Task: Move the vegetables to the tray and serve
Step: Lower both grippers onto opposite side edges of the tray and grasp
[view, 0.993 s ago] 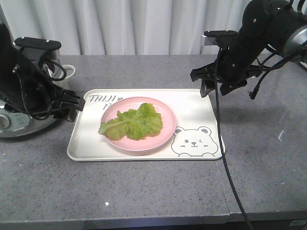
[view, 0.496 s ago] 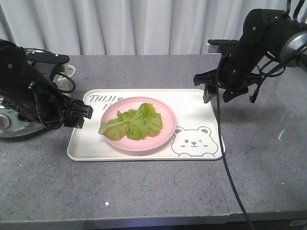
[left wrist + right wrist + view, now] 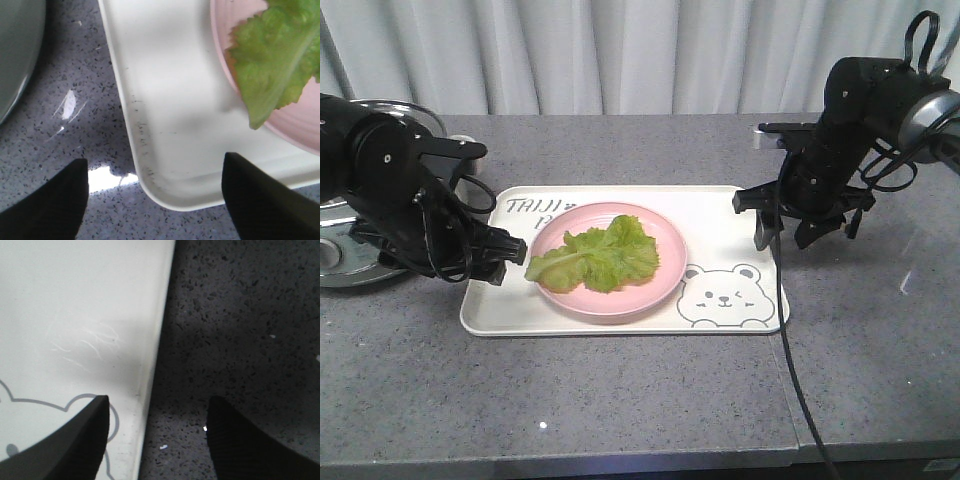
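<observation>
As they rest on plate [image 3: 666,268], vegetables [image 3: 603,256] crinkly, green

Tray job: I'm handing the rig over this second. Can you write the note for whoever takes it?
The left gripper is open, with a finger on each side of the tray's edge, not closed on it.
The right gripper is open, straddling the opposite edge beside the bear drawing.
The lettuce lies on the pink plate, which sits on the tray.
Done: the lettuce is on the tray.
Left: probably close both grippers on the edges, lift level and serve.
</observation>
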{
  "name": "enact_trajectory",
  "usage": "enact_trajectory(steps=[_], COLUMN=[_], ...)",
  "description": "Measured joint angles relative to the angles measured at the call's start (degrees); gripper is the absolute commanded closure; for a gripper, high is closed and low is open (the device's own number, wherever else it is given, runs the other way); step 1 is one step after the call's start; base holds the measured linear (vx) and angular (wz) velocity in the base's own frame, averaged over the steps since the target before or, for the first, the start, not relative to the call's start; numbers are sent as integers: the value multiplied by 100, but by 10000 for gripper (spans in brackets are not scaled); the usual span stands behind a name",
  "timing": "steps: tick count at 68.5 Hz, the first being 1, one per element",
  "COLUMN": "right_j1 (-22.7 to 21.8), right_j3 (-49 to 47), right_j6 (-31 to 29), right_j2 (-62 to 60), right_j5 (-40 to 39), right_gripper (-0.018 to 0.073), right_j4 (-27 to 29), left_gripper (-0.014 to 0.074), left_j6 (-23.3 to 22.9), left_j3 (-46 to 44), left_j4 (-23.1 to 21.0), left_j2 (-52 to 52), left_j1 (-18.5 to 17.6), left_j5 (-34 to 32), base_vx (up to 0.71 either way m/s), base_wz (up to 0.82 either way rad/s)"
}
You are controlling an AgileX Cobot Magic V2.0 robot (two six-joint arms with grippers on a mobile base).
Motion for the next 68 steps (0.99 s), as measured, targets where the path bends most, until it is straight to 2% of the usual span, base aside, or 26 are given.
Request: enact_trajectory(steps=[19, 68], right_j1=[5, 5], right_j3=[-1, 523], right_j6=[43, -1], right_j2=[-107, -107], right_j5=[0, -37], right_gripper=[147, 147], right_j4=[231, 228], left_gripper=[62, 62], left_j6=[0, 0], left_j3=[0, 0], left_j4=[6, 95], left_j2=[0, 11], left_j1=[0, 0], left_j5=[-64, -98], base_vx=[0, 0], base_wz=[0, 0])
